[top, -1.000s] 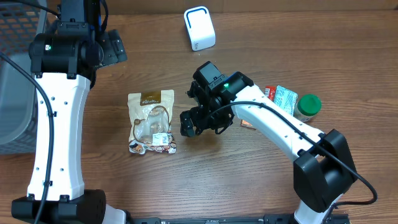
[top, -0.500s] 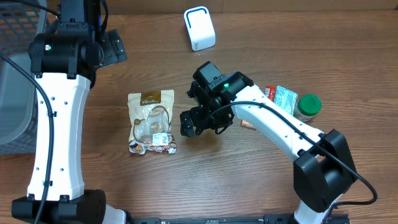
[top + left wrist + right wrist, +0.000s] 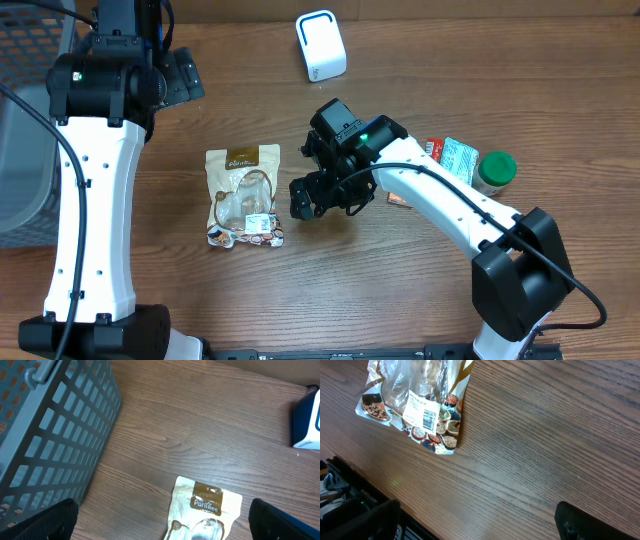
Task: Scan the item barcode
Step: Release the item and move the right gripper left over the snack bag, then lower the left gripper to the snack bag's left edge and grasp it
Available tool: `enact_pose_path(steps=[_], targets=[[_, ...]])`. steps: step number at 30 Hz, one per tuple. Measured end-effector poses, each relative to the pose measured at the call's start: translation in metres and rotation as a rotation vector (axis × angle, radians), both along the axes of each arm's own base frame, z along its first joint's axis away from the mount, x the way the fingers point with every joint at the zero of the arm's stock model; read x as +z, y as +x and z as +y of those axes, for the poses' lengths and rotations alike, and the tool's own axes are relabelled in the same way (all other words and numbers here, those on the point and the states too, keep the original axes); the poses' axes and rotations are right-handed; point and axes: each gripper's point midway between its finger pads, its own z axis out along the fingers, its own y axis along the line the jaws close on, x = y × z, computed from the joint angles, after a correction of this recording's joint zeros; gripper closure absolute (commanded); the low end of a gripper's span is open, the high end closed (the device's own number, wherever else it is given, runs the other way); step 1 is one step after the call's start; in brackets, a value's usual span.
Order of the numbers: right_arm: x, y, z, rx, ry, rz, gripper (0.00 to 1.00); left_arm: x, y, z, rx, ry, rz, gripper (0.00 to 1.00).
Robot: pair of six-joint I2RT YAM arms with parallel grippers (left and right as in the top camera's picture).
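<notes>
— What is seen, taken from the left?

— A grey basket (image 3: 18, 140) is set at the left edge. Beside it the left gripper (image 3: 184, 78) is held above the table (image 3: 400, 310), its jaws spread wide with nothing between them. Further right a snack bag (image 3: 243, 195) is laid flat on the table, printed side up. A white barcode label (image 3: 422, 414) is shown near its lower end in the right wrist view.

— And to the right of the bag?

— A white box (image 3: 321, 45), taken to be the scanner, is stood at the far edge, well apart from the bag. The right gripper (image 3: 322, 198) is held just beside the bag's right edge, jaws opened wide, nothing gripped. No contact with the bag is shown in the wrist view. A packet (image 3: 455, 158) and a green-lidded jar (image 3: 494, 170) are laid together at the right, with neither gripper near them.

— How much of the task is judged done?

— Very little. No item is lifted, and no barcode is presented to the white box. The bag is judged the likely item, since the right gripper is placed nearest it.

— What is left?

— The bag is to be gripped, raised, carried to the box and turned so that the label is faced toward it. Nearly the whole job is yet to be done.
</notes>
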Motion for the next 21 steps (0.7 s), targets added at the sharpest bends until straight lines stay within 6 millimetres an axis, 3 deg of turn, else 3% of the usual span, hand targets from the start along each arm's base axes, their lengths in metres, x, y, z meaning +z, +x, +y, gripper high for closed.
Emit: enact_pose_path(steps=[11, 16, 21], targets=[[0.000, 0.000, 0.000, 0.000, 0.000, -0.002, 0.00, 0.000, 0.000, 0.000, 0.000, 0.000, 0.000, 0.00], [0.005, 0.018, 0.014, 0.000, 0.061, -0.080, 0.00, 0.000, 0.001, 0.000, 0.000, 0.000, -0.003, 0.00], [0.007, 0.025, 0.019, 0.000, 0.084, -0.111, 0.00, 0.031, 0.038, -0.001, 0.005, -0.007, -0.206, 0.00]])
